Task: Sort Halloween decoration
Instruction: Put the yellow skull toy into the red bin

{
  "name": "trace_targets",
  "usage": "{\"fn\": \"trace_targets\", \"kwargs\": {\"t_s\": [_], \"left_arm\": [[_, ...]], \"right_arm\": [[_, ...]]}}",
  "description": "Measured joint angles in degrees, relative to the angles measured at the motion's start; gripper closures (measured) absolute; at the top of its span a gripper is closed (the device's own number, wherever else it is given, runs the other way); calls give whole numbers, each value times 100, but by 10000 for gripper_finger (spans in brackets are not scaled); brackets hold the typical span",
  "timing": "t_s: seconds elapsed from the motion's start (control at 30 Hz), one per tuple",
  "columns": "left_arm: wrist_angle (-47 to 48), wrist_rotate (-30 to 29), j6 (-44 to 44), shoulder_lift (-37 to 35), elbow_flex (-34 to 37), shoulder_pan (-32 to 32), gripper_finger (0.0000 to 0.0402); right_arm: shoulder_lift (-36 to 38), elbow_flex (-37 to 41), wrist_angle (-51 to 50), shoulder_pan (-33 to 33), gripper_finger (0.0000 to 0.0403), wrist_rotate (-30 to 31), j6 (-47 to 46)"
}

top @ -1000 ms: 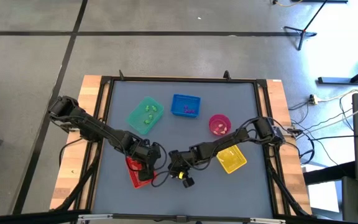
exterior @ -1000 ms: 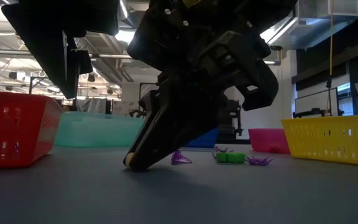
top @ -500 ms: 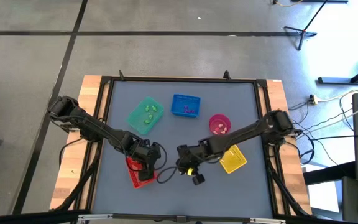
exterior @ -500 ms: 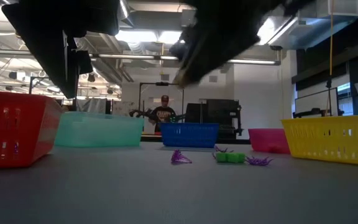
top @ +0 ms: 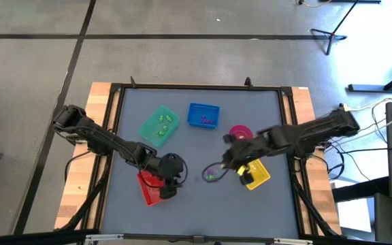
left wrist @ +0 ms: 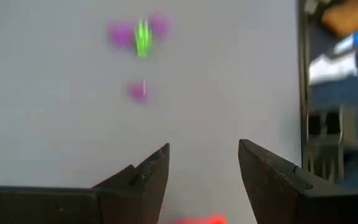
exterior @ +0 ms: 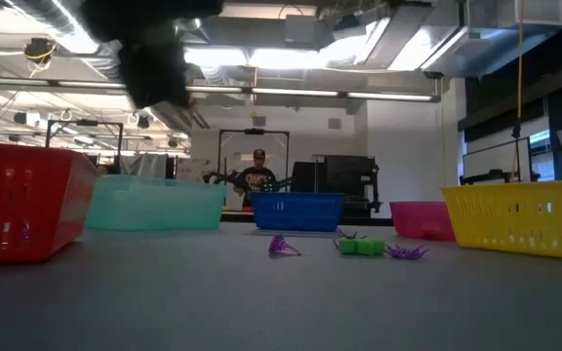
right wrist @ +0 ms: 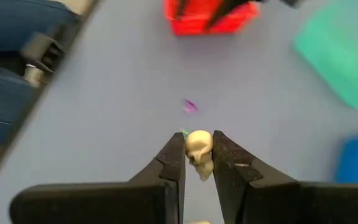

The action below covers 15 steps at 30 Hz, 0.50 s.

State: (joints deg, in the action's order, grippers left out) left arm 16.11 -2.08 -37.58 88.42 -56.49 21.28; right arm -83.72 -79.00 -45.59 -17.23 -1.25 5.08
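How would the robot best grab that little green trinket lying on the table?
Probably from straight above, fingers closing across the narrow sides of the green trinket. It lies low and flat on the table, with purple trinkets close beside it, leaving little room for a sideways approach.

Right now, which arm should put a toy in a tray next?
The right. Its tool already pinches a little skull and hangs beside the yellow tray. The left tool is open and empty over bare table near the red tray.
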Motion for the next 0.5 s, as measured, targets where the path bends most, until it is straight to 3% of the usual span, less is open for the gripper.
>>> {"fn": "trace_targets", "kwargs": {"t_s": [0.23,0.37,0.5], "left_arm": [[-1509,-1043,801,0,0,-232,226],[-2046,-1088,1115,0,0,-424,226],[-2394,-1091,1382,0,0,-607,226]], "right_arm": [[922,503,-657,1,346,1069,117],[1439,1452,-215,4,346,1416,132],[1869,2393,403,104,346,2224,270]]}}
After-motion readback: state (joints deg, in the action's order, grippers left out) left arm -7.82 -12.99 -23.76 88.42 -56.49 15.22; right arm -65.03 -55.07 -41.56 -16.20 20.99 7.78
